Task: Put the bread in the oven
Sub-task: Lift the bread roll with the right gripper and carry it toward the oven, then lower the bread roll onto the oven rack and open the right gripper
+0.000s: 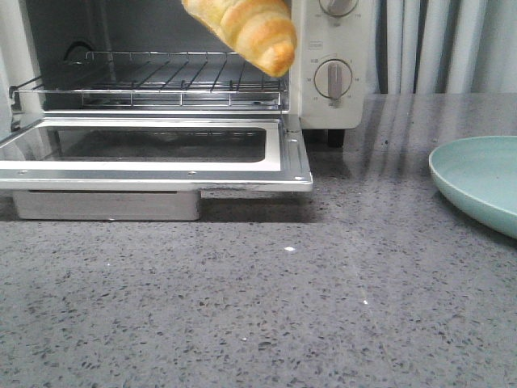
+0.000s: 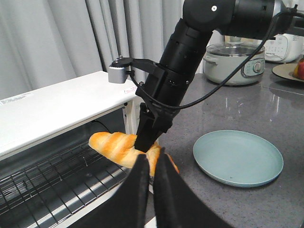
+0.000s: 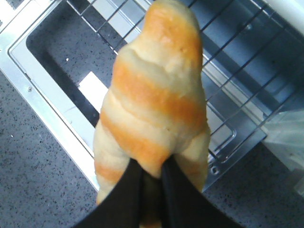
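Note:
The bread (image 1: 246,28), golden-orange with pale stripes, hangs in the air just in front of the open oven (image 1: 323,113), above the right end of its wire rack (image 1: 153,79) and the dropped door (image 1: 161,175). My right gripper (image 3: 152,168) is shut on the bread (image 3: 156,95) and holds it from above; this also shows in the left wrist view (image 2: 145,141), with the bread (image 2: 114,145) over the rack. My left gripper (image 2: 152,164) is shut and empty, hovering in front of the oven toward its left, well away from the bread.
A pale teal plate (image 1: 481,182) lies on the grey counter right of the oven and shows in the left wrist view (image 2: 237,157). A rice cooker (image 2: 235,61) stands farther back. Curtains hang behind. The oven's knobs (image 1: 333,79) face front.

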